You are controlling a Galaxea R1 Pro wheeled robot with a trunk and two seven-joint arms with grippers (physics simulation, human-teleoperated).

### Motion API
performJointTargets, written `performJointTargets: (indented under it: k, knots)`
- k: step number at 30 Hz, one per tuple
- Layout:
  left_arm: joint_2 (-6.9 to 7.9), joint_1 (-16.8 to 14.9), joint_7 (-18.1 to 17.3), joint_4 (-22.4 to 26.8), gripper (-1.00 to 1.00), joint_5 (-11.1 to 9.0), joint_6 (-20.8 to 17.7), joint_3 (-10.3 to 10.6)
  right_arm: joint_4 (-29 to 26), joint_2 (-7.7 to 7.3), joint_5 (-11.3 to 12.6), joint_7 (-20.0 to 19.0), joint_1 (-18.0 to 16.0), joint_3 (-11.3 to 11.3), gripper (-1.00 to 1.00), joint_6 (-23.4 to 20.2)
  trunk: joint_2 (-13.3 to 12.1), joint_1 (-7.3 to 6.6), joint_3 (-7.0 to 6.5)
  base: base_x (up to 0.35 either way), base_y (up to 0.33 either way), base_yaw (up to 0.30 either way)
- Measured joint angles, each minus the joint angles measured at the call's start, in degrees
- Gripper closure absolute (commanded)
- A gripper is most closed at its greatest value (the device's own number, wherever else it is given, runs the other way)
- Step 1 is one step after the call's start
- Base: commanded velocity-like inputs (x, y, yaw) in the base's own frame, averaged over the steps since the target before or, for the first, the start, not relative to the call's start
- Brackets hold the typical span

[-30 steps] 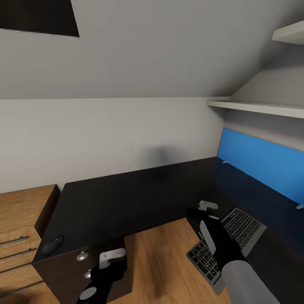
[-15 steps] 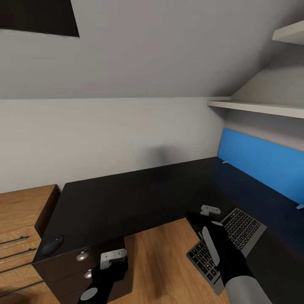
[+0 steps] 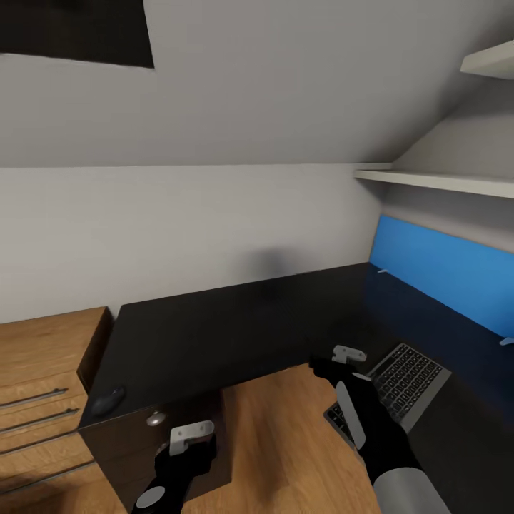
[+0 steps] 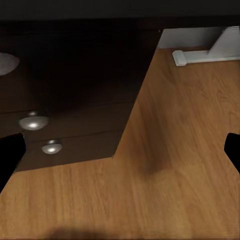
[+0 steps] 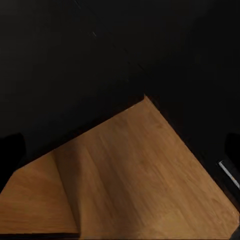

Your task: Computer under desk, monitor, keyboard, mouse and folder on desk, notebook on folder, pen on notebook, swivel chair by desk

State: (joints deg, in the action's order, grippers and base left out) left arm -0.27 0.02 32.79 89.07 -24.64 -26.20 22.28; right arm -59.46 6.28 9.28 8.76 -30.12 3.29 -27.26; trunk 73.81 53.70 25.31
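- The keyboard (image 3: 400, 383) lies on the desk (image 3: 235, 321) near the blue panel, one end hanging over the edge.
- The right gripper (image 3: 330, 364) hovers beside it, fingers apart, empty.
- It looks stiff, light and slick; pinching the overhanging end seems best.
- The mouse (image 3: 107, 400) sits at the front-left corner.
- The left gripper (image 3: 187, 444) hangs open, low by the drawers.

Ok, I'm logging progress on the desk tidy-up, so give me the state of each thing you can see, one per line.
Keyboard: lying flat on the desk, at its front edge, under the right arm.
Mouse: resting on the desk's left end, near the front edge.
Desk: upright, its top otherwise bare.
Drawers: shut.
Left gripper: open, empty, hanging in front of the drawers.
Right gripper: open, empty, above the desk's front edge.
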Motion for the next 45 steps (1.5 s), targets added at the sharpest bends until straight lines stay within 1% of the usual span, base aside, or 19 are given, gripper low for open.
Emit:
performJointTargets:
  k: [25,33,37,42,44,45]
  knots:
    - [0.0,0.0,0.0,0.0,-1.0,-0.1,-0.1,0.1,0.2,0.01,0.0,0.0,0.0,0.0,-1.0,0.5,0.0,0.0,0.0,-0.256,0.207,0.0]
    - [-0.04,0.0,0.0,0.0,-1.0,0.0,0.0,0.1,0.4,0.1,0.0,-0.1,0.3,0.0,-1.0,0.6,0.0,-0.03,0.0,-0.033,0.014,0.0]
    - [-0.06,0.0,0.1,0.0,-1.0,0.1,0.0,0.4,0.9,0.29,0.1,-0.1,0.4,0.0,-1.0,0.8,0.0,-0.03,0.0,-0.003,0.001,-0.034]
    - [-0.13,0.0,0.1,0.2,-1.0,0.0,0.0,0.9,3.5,1.02,1.0,-0.1,0.4,0.0,-1.0,3.3,0.0,-0.03,0.0,-0.001,0.001,-0.153]
    - [-0.17,0.0,0.1,0.3,-1.0,0.0,0.0,0.9,4.6,1.2,1.6,-0.1,0.4,0.0,-1.0,5.0,0.0,-0.03,0.0,0.0,0.0,-0.221]
    - [-0.2,0.0,0.1,0.5,-1.0,0.0,0.0,1.0,5.6,1.3,2.4,-0.1,0.4,0.0,-1.0,6.8,0.0,-0.03,0.0,0.0,0.0,-0.238]
